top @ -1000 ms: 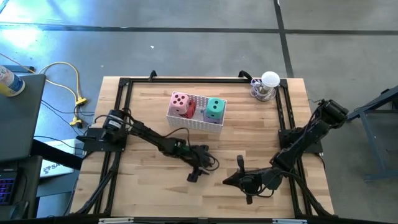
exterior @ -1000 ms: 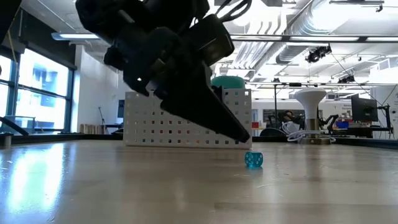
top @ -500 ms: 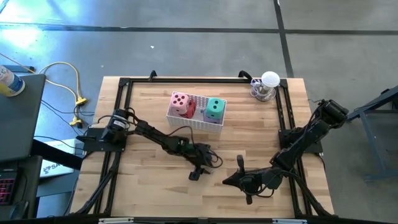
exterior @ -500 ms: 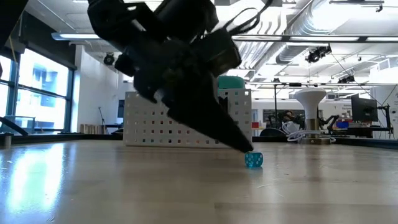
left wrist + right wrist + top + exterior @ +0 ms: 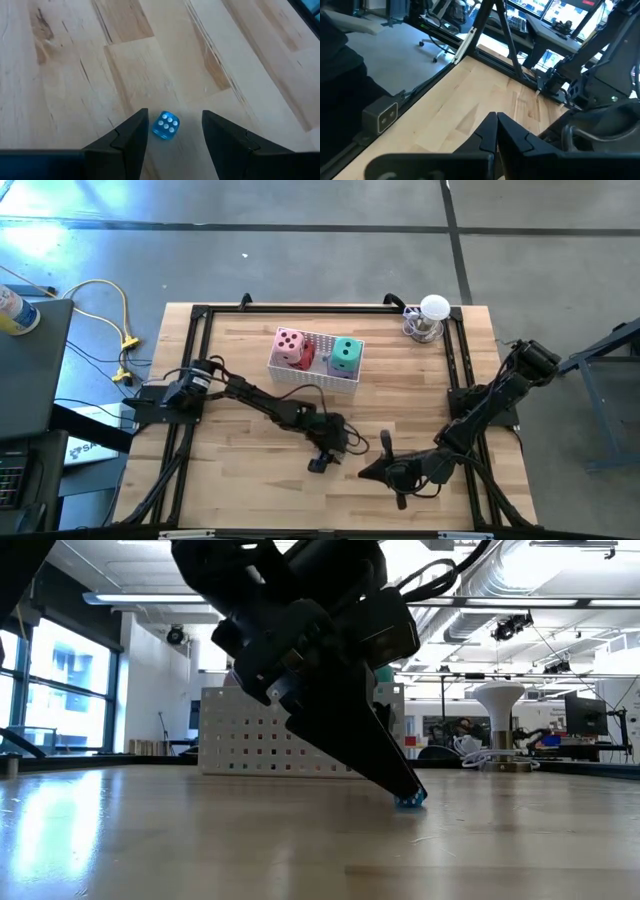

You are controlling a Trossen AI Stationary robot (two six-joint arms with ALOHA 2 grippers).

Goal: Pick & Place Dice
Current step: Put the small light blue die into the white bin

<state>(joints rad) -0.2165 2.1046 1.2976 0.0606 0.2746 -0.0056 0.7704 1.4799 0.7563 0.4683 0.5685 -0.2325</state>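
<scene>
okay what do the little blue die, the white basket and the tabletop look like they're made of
Small blue die: looks like translucent glossy plastic, with white pips.
White basket: probably rigid matte plastic, its walls a grid of square holes.
Tabletop: pale wood planks with visible grain, smooth, lightly reflective.

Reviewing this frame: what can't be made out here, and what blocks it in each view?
- Small blue die: hidden in the high view under the left gripper; in the low view only a sliver shows behind its fingers.
- Red die in the white basket: mostly hidden between the pink die and green die; pips unreadable.
- Purple die: partly hidden below the green die in the white basket.
- Right gripper, shut: fingertips hard to separate in the high view.
</scene>
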